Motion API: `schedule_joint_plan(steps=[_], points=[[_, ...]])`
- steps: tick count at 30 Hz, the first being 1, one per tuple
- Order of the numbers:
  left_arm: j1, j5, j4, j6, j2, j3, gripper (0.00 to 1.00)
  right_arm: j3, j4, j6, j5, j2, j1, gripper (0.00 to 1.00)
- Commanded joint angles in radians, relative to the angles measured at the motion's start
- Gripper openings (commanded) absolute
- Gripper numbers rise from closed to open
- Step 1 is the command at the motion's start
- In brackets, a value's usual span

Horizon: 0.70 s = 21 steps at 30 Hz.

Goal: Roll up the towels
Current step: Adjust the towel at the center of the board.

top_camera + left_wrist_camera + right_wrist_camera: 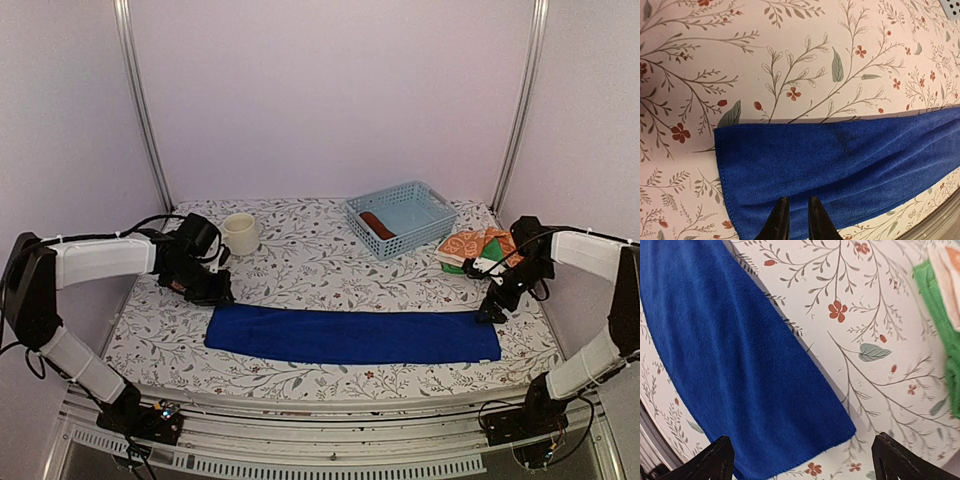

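royal-blue cloth towel [350, 335] lies flat for rolling; right gripper [802, 450] wide open, left gripper [798, 205] nearly closed, both empty.

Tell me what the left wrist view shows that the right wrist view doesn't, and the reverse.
Only the left wrist view: the blue towel's left end, with the left gripper over it, fingers close together; whether they pinch the cloth is unclear. Only the right wrist view: the towel's right end, the right gripper with fingers wide apart, and the green towel under the orange patterned towel at the frame edge. Both: the blue towel lying flat on the floral table.
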<state>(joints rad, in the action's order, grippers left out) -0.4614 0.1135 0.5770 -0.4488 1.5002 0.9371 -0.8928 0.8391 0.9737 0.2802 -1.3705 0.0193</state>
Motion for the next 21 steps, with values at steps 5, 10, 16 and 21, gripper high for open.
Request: schedule_joint_plan(steps=[5,10,16,21], points=[[-0.026,0.031,-0.061,-0.002,0.020,-0.097,0.13,-0.073,-0.024,-0.292,0.086,-0.219,-0.019,0.25],[-0.026,0.031,-0.083,-0.002,0.023,-0.125,0.14,-0.078,-0.050,-0.327,0.002,-0.314,-0.020,0.12],[-0.027,0.026,-0.094,0.001,0.034,-0.130,0.13,-0.102,-0.151,-0.392,-0.176,-0.407,-0.020,0.12],[-0.026,0.023,-0.106,0.009,0.049,-0.124,0.13,-0.202,-0.225,-0.413,-0.242,-0.488,-0.019,0.13]])
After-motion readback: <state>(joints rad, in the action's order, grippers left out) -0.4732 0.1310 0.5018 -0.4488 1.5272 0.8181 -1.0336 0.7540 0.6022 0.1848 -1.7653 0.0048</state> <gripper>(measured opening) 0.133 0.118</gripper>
